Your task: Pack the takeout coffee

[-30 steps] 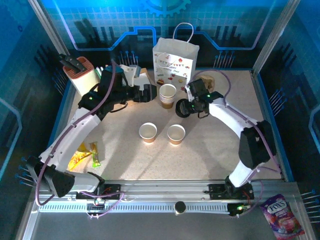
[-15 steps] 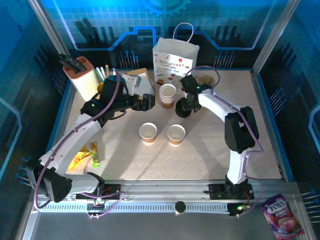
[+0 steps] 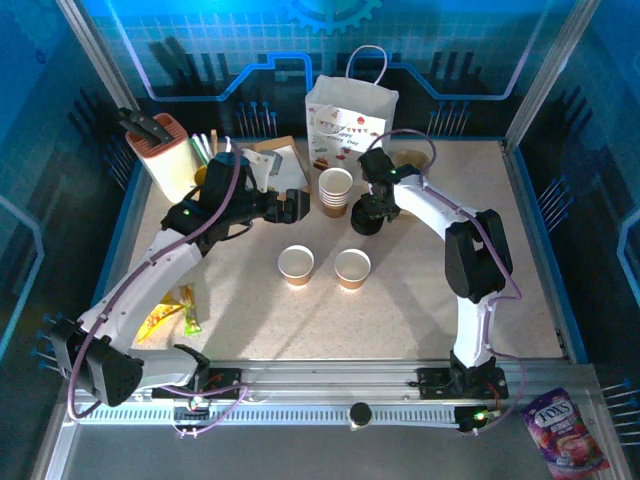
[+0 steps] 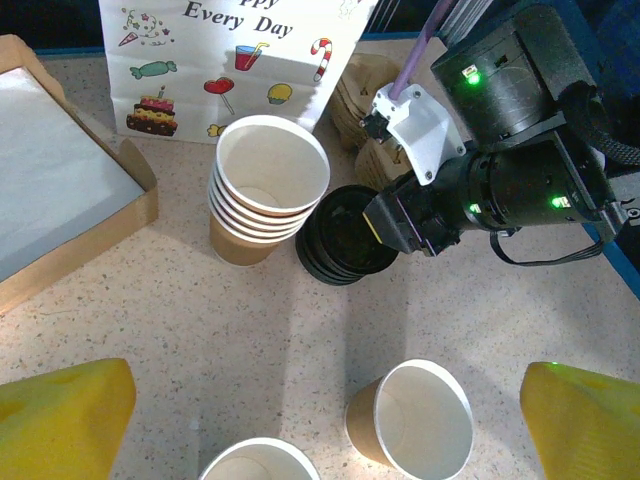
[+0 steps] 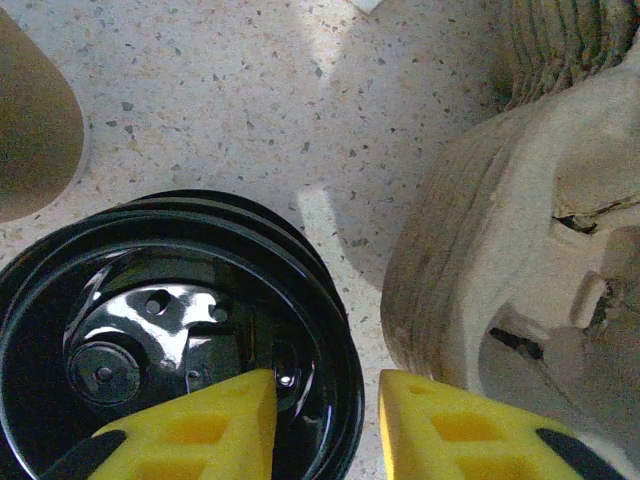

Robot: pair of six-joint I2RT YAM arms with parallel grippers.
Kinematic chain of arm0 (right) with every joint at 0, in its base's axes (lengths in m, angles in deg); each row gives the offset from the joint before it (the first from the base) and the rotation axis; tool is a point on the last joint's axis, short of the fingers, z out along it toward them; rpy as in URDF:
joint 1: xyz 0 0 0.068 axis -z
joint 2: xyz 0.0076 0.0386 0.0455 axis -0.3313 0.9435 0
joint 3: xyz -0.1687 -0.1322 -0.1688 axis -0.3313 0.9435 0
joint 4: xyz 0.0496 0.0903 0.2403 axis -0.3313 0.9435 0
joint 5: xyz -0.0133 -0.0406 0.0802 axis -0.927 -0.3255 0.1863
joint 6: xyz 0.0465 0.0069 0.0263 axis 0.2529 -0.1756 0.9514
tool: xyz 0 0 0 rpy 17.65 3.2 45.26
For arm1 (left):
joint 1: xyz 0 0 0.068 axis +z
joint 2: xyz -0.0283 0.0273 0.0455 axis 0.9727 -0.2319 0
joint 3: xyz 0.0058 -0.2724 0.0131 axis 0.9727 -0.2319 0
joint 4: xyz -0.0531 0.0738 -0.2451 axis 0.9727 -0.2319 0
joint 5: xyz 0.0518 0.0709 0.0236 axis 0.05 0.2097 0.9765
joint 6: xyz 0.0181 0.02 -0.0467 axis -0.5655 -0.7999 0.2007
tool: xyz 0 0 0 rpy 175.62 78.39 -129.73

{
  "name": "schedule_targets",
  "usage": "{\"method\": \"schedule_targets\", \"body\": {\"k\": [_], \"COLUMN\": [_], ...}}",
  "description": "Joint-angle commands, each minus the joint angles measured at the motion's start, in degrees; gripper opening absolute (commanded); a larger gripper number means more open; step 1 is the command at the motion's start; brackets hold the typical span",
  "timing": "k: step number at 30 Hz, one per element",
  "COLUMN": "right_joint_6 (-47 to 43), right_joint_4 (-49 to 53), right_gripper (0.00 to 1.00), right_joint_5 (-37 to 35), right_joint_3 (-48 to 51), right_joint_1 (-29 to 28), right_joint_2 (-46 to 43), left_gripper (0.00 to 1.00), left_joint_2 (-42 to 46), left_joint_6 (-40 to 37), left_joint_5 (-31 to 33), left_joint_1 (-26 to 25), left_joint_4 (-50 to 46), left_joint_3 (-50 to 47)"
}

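1. The right gripper has its yellow fingers astride the rim of the lid stack, one pad inside the top lid and one outside. A narrow gap shows between the pads. Whether the rim is already pinched cannot be told.
2. Change: over the last second these fingers have drawn closer together. The right arm's elbow has swung from the right of the overhead frame toward the centre, while the wrist stayed over the lids. Judged from this, a lid pick-up is starting. Lidding is the step in hand, and packing has not begun.
3. The left gripper is released, with its fingers spread wide and nothing held. It has drifted slightly down-frame and hovers just left of the nested cup stack.
4. The lid stack is several round, glossy black lids nested together. It sits in the upper centre of the overhead frame, just right of the nested cup stack. The pulp carriers lie close beside it, at the right of the right wrist view.
5. The near-left cup and the near-right cup stand upright at frame centre on the table. Neither has moved. Both are tan outside, white inside, empty and unlidded.
6. The paper bag stands upright at top centre, behind the nested cup stack. Its inside is hidden.
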Motion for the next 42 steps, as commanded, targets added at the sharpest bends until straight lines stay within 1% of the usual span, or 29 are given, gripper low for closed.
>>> {"method": "schedule_targets", "body": {"k": [1,9,28,34,42], "right_joint_6": [-0.52,-0.61,-1.21,-1.31,-1.49], "right_joint_4": [1.38,1.38,1.19,1.0,1.19], "right_gripper": [0.31,0.27,0.26,0.2,0.16], "right_joint_5": [-0.37,-0.17,-0.21,-0.24,-0.42], "right_joint_3": [-2.24,-2.26,-2.68,-2.62,-2.8], "right_joint_1": [0.47,0.52,0.72,0.83,0.91], "right_joint_2": [1.33,1.45,2.2,2.43,2.66], "left_gripper": [0.99,0.99,1.0,1.0,1.0], "left_joint_2": [1.42,1.8,1.86,1.82,1.73], "left_joint_6": [-1.73,-1.81,-1.8,-1.73,-1.81], "left_joint_5": [0.54,0.46,0.21,0.11,0.13], "left_joint_1": [-0.32,-0.36,-0.34,-0.29,-0.31], "left_joint_4": [1.5,1.86,2.23,2.31,2.31], "left_joint_3": [-0.51,-0.75,-1.09,-1.21,-1.3]}}
